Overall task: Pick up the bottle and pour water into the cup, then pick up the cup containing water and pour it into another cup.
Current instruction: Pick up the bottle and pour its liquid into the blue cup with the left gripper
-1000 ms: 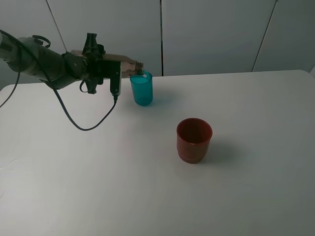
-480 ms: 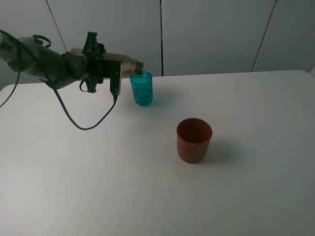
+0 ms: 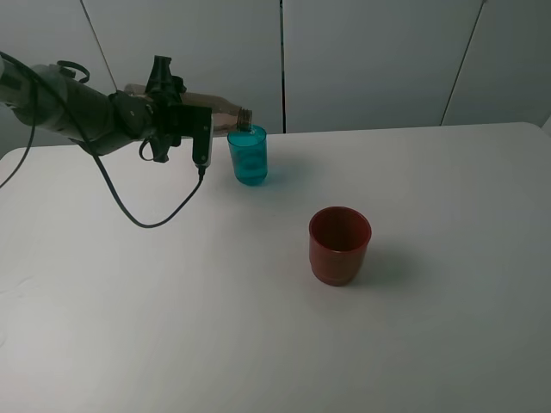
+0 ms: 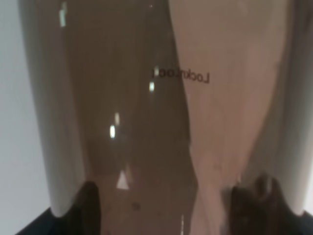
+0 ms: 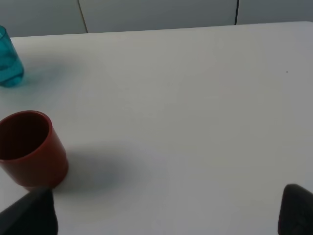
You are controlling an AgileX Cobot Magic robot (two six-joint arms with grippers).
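My left gripper [image 3: 176, 120] is shut on the bottle [image 3: 222, 109], which lies almost level above the table's far left. Its open neck sits just over the rim of the cup [image 3: 248, 157], a teal tumbler standing upright. In the left wrist view the bottle's [image 4: 161, 112] grey-brown wall fills the frame, with a dark fingertip [image 4: 88, 200] on each side. Another cup [image 3: 339, 245], red and squat, stands apart near the middle. The right wrist view shows that red cup [image 5: 30, 147] and the teal cup [image 5: 9, 61] ahead of my open right gripper [image 5: 161, 215], which holds nothing.
The white table [image 3: 430, 344] runs to a pale panelled wall behind. A black cable [image 3: 159, 219] droops from the left arm onto the tabletop to the left of the teal cup. My right arm stays outside the high view.
The bottle's neck is still at the teal cup's rim and the bottle lies at the same tilt. Both cups and the right gripper are unmoved.
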